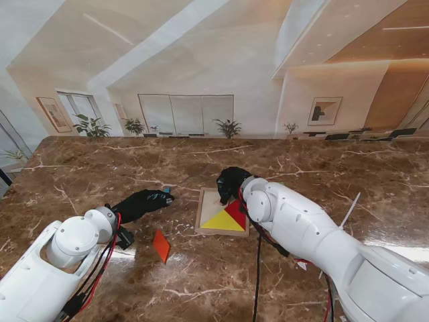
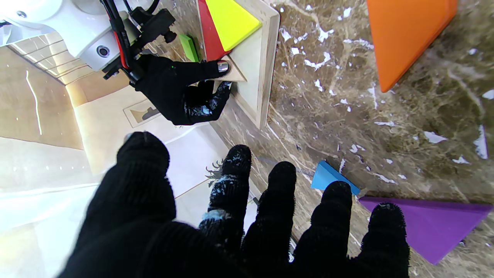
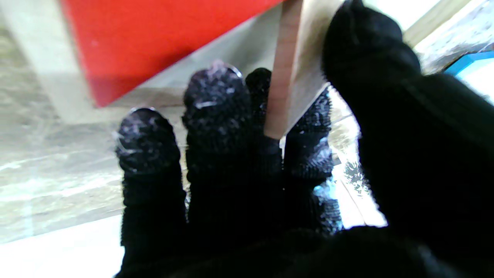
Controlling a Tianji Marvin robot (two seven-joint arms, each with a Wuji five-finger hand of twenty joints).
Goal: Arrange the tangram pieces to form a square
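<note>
Right hand (image 1: 230, 183) grasping a pale wooden piece (image 2: 231, 73) at the tray's far corner.
The tray (image 1: 204, 218) holds the red piece (image 1: 237, 213) and yellow piece (image 1: 222, 221) (touching); left hand (image 1: 143, 202) hovers released, fingers spread, near the blue piece (image 2: 328, 177) and purple piece (image 2: 432, 222) on the table (image 1: 100, 168).

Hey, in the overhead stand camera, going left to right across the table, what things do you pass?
left hand → orange piece → wooden tray → yellow triangle → red triangle. The right hand sits over the tray's far edge, so its place in the order is unclear.
</note>
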